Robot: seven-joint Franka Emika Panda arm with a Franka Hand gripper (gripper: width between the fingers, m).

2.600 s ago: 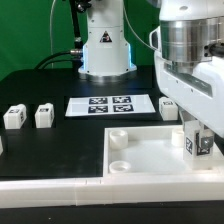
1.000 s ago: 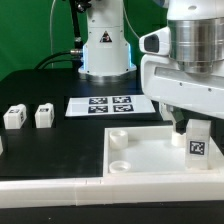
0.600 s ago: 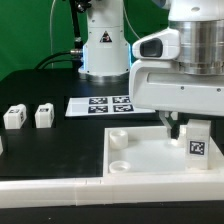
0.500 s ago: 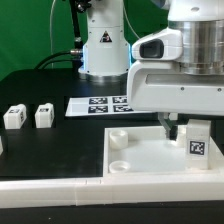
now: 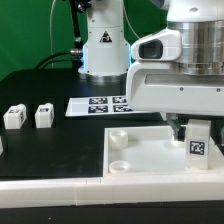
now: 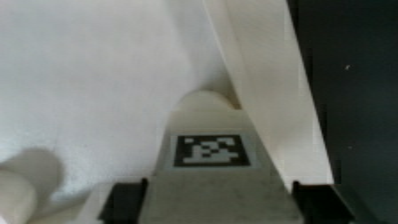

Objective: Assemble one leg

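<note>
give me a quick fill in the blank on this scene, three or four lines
The gripper is closing around a leg over the large white ____.
On the exterior view's left, ____ loose legs stand on the black table.
The marker board carries ____ black tags.
The tag on that leg is black and ____.

Missing words: panel; two; four; white

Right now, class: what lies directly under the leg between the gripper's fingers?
The leg stands over the white panel. The gripper is closing around it. Any socket beneath is covered by the leg.
</note>
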